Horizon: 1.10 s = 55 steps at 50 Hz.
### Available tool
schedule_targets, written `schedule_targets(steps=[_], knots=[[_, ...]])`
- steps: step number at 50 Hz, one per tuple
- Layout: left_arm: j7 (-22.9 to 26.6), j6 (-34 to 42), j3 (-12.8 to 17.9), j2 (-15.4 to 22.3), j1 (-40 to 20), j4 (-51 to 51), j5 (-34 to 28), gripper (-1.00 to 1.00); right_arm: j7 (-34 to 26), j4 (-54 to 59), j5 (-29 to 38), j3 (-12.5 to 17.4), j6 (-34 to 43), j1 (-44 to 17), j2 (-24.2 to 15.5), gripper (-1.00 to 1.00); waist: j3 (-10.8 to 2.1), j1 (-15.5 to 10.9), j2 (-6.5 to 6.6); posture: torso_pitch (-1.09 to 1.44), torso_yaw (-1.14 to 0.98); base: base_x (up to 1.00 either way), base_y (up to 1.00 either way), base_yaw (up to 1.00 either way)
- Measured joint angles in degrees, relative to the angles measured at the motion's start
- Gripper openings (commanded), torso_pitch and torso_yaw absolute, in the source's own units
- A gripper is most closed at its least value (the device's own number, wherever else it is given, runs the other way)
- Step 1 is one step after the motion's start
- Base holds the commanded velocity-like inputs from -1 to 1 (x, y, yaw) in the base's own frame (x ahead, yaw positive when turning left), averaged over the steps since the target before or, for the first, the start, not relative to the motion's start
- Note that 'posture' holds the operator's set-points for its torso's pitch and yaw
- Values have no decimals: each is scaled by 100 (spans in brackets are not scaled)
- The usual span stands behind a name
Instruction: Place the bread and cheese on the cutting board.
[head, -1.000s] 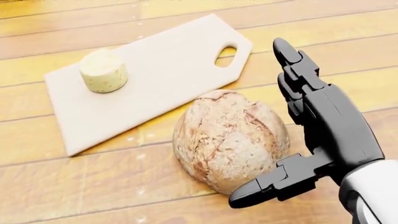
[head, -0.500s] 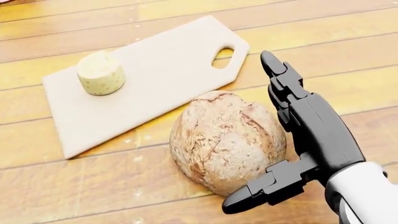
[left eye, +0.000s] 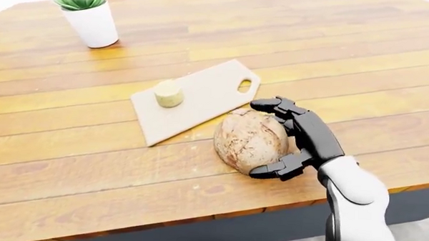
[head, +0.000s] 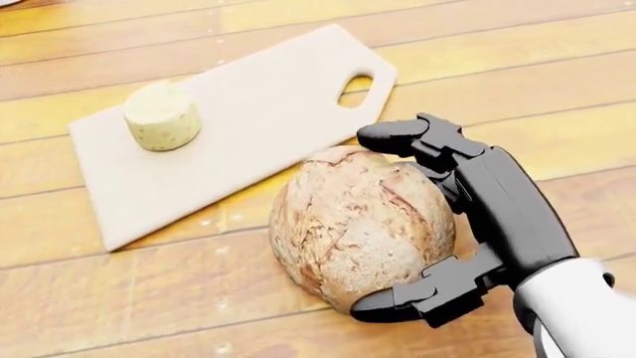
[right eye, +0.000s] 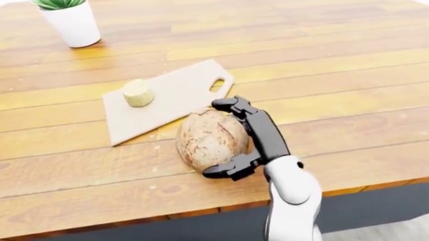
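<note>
curling right hand (head: 438, 224) clamped round bread (head: 360, 225), palm contact hidden, cheese (head: 162, 115) on cutting board (head: 259, 112)

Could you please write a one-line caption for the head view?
Right hand closes round the bread beside the cutting board, which already holds the cheese.

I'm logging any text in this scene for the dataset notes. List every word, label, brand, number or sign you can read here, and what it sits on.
None: no view shows any writing.
The cutting board, the cheese, the bread, the white plant pot and the wooden table all have plain, unmarked surfaces.
The right hand, curled about the bread, is plain black with no marking.
</note>
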<state>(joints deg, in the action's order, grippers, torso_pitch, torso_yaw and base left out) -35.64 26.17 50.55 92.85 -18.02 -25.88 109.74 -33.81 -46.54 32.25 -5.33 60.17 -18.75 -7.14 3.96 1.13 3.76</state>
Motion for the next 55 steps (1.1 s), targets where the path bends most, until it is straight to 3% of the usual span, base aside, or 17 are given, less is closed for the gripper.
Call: schedule_targets(steps=[1, 2, 3, 18, 23, 31, 36, 43, 47, 55], knots=[[0, 2, 6, 0, 2, 2, 0, 100, -20, -10, 57, 14, 8, -10, 12, -44, 1, -1, 2, 0, 0, 0, 0, 0], [1, 3, 8, -1, 5, 4, 0, 100, -31, -24, 110, 34, 6, -18, 28, -98, 1, -3, 3, 0, 0, 0, 0, 0], [1, 8, 10, -1, 7, 5, 0, 100, -49, -33, 159, 48, -2, -14, 37, -100, 1, -3, 4, 0, 0, 0, 0, 0], [-5, 22, 0, -15, 17, -11, 12, 100, -691, -513, 914, 17, 609, -380, -55, -100, 22, 3, 15, 0, 0, 0, 0, 0], [-12, 25, 22, -32, 18, -13, 9, 100, -1177, -841, 1564, -206, 1406, -828, -421, -100, 35, 9, 15, 0, 0, 0, 0, 0], [15, 56, -29, -88, 3, 8, -49, 100, -2711, -722, 2999, -524, 2790, -1910, -1541, -100, 57, 1, -3, 0, 0, 0, 0, 0], [11, 59, -60, -99, -7, 17, -72, 100, -3868, -321, 3871, -380, 3052, -2313, -1792, -100, 73, 25, -3, 0, 0, 0, 0, 0], [26, -12, -285, -153, -32, -27, -169, 100, -5596, 629, 5332, 507, 2262, -3020, -1129, -100, 107, 71, 73, 0, 0, 0, 0, 0], [18, -3, -335, -139, -53, -73, -153, 100, -5862, 1272, 5484, 849, 1766, -3696, -931, -100, 109, 101, 128, 0, 0, 0, 0, 0], [26, -51, -438, -172, -91, -99, -214, 100, -5862, 2387, 5251, 923, 1507, -4687, -824, -100, 125, 119, 178, 0, 0, 0, 0, 0]])
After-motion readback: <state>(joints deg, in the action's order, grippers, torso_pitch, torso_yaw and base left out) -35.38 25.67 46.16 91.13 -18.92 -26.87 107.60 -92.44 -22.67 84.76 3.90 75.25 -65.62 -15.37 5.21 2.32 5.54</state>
